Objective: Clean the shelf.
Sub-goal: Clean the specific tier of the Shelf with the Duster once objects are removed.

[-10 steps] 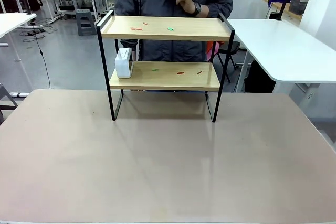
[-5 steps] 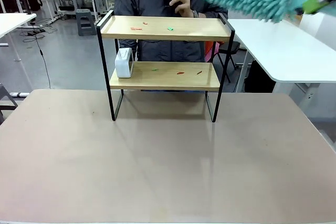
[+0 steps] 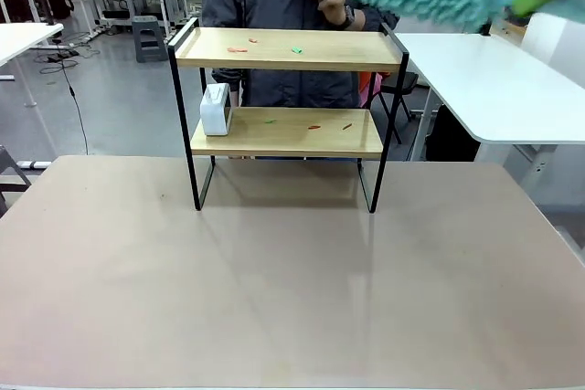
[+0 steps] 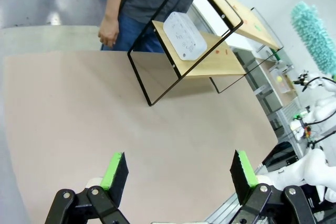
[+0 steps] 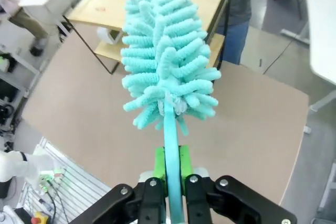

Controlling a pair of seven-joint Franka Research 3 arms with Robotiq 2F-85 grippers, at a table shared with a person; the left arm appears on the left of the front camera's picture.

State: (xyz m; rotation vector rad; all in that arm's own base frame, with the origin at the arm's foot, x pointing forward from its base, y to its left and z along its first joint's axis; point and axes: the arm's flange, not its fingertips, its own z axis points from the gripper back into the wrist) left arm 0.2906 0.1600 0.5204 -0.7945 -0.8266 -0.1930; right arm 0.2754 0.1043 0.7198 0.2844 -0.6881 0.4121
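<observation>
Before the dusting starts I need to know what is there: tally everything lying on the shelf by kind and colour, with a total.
Red or orange scraps: 4
Green scraps: 2
White box: 1
Total on the shelf: 7

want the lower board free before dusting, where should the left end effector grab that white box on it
Probably its two broad flat sides, coming in level from the robot's side of the shelf. The white box stands upright at the left end of the lower board, narrow edge toward the robot, and the upper board blocks a grasp from above. The left end effector is open.
</observation>
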